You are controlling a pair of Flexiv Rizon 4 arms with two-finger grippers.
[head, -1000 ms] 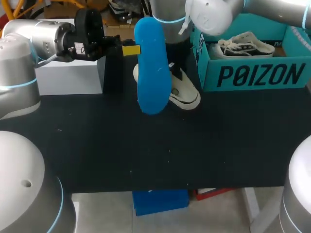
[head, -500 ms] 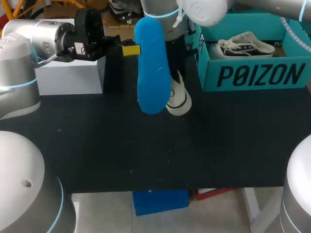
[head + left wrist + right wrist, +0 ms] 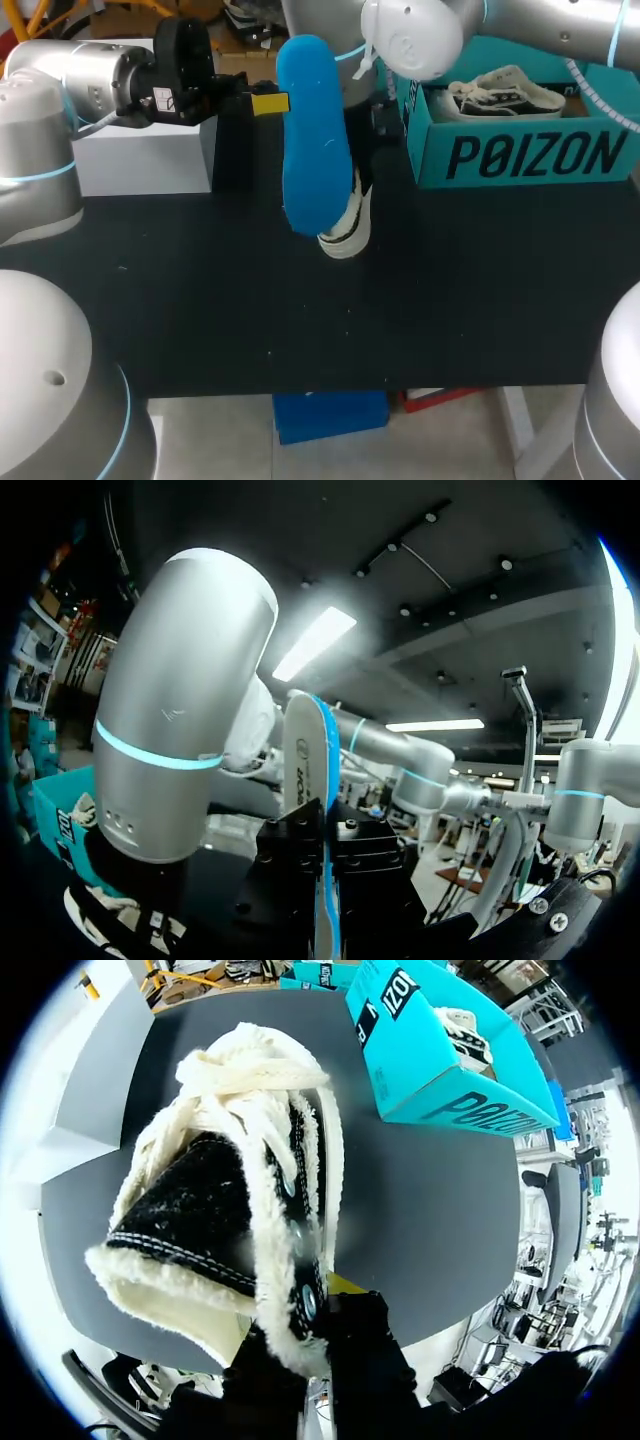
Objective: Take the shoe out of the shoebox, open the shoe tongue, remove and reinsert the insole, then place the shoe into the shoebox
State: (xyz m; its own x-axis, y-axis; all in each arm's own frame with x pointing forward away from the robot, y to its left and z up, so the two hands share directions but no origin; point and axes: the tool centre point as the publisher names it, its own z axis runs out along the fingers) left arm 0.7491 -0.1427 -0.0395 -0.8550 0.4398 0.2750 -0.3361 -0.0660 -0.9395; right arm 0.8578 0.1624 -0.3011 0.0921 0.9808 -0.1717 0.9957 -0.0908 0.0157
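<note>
Left fingers point(image 3: 268, 102) pinch the blue insole point(image 3: 312, 140) by its edge and hold it upright over the bench point(image 3: 200, 300). Right fingers point(image 3: 365, 1340) clamp the shoe point(image 3: 230, 1200) at the eyelet side of its collar. In the head view the shoe sits just behind the insole's lower end, near the shoebox point(image 3: 520, 150), which holds a 2nd shoe point(image 3: 505, 90).

Looks like the reinsert step. Advice:
- Turn the shoe mouth toward the insole's lower tip.
- Keep tongue and laces out of the opening.
- Feed the toe end first along the sole; slide, don't push.
- Risk: the insole buckles or snags on the laces.
- Release only once the heel end seats flat.
</note>
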